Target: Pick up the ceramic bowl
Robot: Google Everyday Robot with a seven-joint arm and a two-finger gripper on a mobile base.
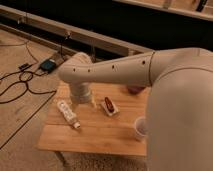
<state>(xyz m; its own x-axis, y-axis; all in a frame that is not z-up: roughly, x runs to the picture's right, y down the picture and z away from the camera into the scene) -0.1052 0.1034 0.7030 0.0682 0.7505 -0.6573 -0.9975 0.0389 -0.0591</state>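
The smooth, pale arm bent over a plank-wood table. Its gripper hung high at the far left of the top, just beside a white bottle lying on its side; whether it was spread or pressed together could not be told. The bowl (round, glossy, dark maroon) sat near the far edge, mostly hidden behind the arm. A pale, translucent cup stood to the right.

High behind arm; jaws seemingly left-centre.
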